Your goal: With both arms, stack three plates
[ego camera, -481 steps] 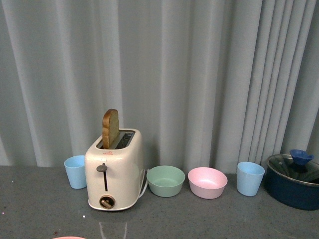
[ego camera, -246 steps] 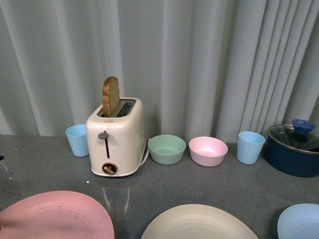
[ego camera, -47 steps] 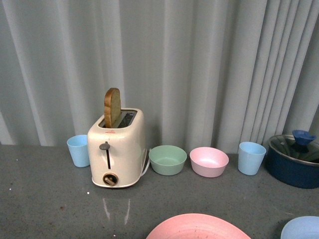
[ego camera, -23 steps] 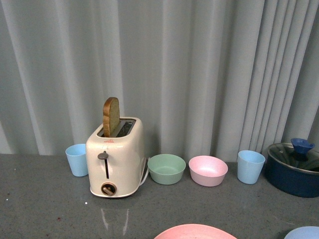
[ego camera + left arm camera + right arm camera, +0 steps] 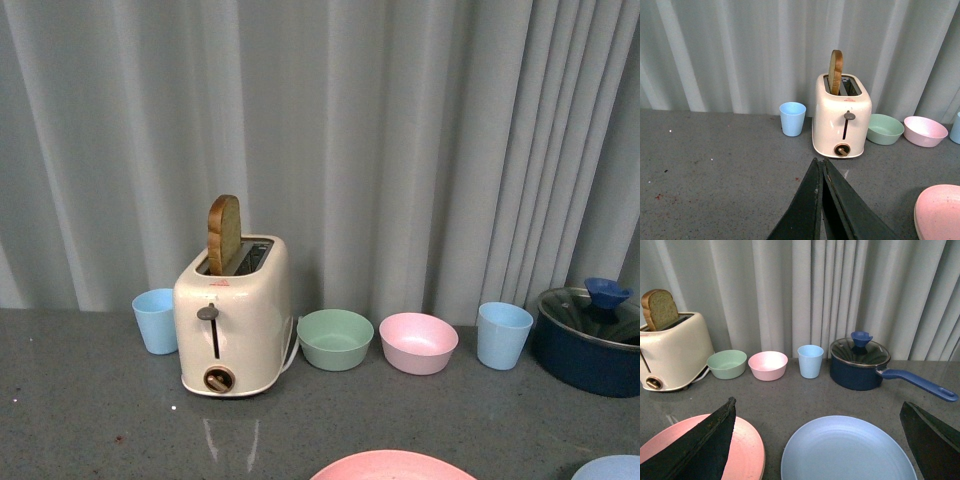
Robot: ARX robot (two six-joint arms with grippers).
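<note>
L hand (image 5: 819, 163) closed — R hand (image 5: 817, 402) spread.

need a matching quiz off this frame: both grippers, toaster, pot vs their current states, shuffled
Things
1. left gripper
2. right gripper
3. toaster
4. blue pot

States
A. glass lid sitting on top
B. closed tight, holding nothing
C. bread slice standing up out of a slot
D. spread wide open, with the light blue plate lying on the table between its fingers in the wrist view

Pairs: 1-B, 2-D, 3-C, 4-A
</note>
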